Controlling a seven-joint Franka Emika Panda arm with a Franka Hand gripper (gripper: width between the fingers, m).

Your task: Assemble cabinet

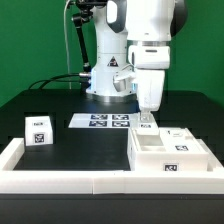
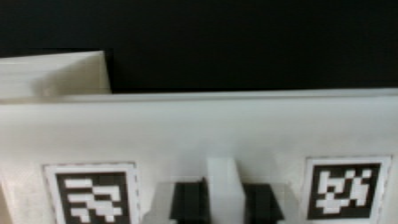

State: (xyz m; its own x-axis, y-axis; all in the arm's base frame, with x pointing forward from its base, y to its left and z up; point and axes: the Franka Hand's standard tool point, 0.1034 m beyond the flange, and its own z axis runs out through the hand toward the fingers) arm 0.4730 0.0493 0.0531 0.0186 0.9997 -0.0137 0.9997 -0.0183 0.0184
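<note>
Lying nearest in the exterior view, a low white rail [image 1: 60, 178] borders the black table [image 1: 90, 145]. Just behind it, on the exterior view's right, sits the cabinet [image 1: 170, 152], with tags on its upper faces. The gripper [image 1: 148, 121] hangs at the cabinet's far edge; its fingers are pinching something. Farther back are a small white cube [image 1: 38, 128] and the marker board [image 1: 100, 121].
</note>
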